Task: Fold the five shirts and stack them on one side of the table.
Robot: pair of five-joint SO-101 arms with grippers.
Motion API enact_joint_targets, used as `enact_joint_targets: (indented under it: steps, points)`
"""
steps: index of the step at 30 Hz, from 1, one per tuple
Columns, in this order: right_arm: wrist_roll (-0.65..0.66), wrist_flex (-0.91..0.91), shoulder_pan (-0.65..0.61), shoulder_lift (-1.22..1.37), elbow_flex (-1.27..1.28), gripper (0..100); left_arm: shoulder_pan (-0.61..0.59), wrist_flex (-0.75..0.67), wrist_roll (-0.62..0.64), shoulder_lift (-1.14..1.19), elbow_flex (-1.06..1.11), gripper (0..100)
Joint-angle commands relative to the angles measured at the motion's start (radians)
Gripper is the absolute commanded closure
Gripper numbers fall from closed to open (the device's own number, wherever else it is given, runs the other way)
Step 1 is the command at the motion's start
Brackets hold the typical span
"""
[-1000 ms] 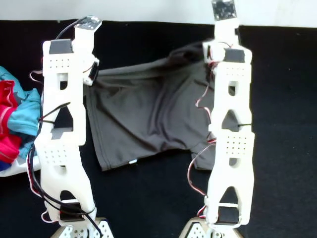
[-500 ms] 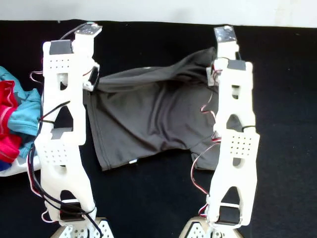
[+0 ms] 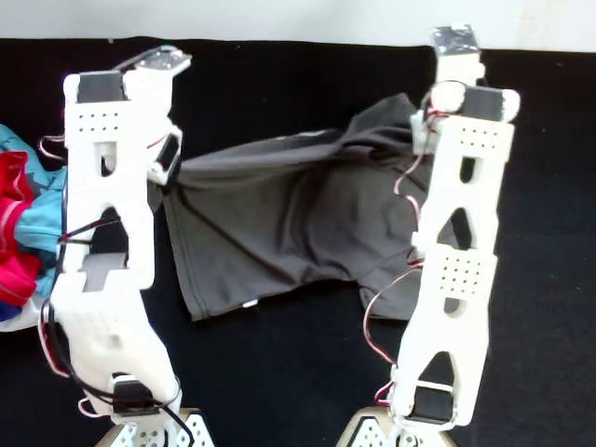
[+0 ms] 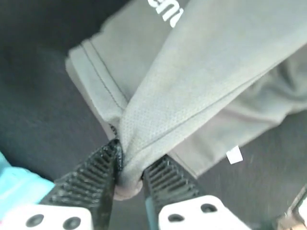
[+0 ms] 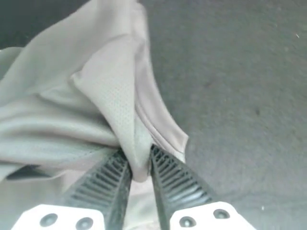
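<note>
Two white arm bases (image 3: 154,428) sit at the bottom edge of the high view, on the black table (image 3: 279,372). From them the left arm (image 3: 107,233) runs up the left side of the frame and the right arm (image 3: 461,261) up the right side, with red and white wires (image 3: 377,321) looping beside the right one.

Between the arms lies the dark grey shirt (image 3: 279,223). Its lower hem rests on the table across the middle of the frame, and a small white tag (image 3: 249,304) sticks out at that hem, lower centre; whatever is printed on the tag is too small to read. Higher in the frame the shirt's far edge is raised off the table and stretched as a band between both grippers.

The left gripper (image 4: 129,163) has its ribbed black fingers (image 4: 91,175) pinched together on a bunched corner of the grey mesh cloth, close to a stitched hem. The right gripper (image 5: 139,165) is likewise clamped on a gathered fold of the same shirt. White lettering (image 4: 165,9) on the cloth is cut off at the edge of the left wrist view and cannot be read.

In the high view the left arm covers the shirt's left edge, and the right arm hides its right side down to the lower right corner. At the left edge of the frame, partly behind the left arm, a heap of teal and red shirts (image 3: 23,223) lies unfolded. A pale strip (image 3: 279,19) runs along the top of the frame beyond the table.
</note>
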Motion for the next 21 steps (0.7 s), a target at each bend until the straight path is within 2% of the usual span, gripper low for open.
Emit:
enact_joint_targets:
  steps: [1,4,10,16,21]
  points:
    - [0.009,0.019,0.051,-0.12,0.002,99.3,0.005,0.012,-0.04,-0.153,0.174,99]
    - [0.009,0.019,0.062,-0.277,0.203,99.3,0.005,0.012,-0.058,-0.229,0.295,99]
    - [0.011,0.007,0.033,-0.673,0.926,99.3,0.005,0.012,-0.058,-0.32,0.444,99]
    - [0.049,-0.163,0.074,-0.941,1.435,99.3,0.005,0.0,-0.061,-0.341,0.613,99]
    - [0.117,-0.318,0.127,-1.084,1.768,99.3,0.005,-0.127,-0.094,-0.346,0.786,99]
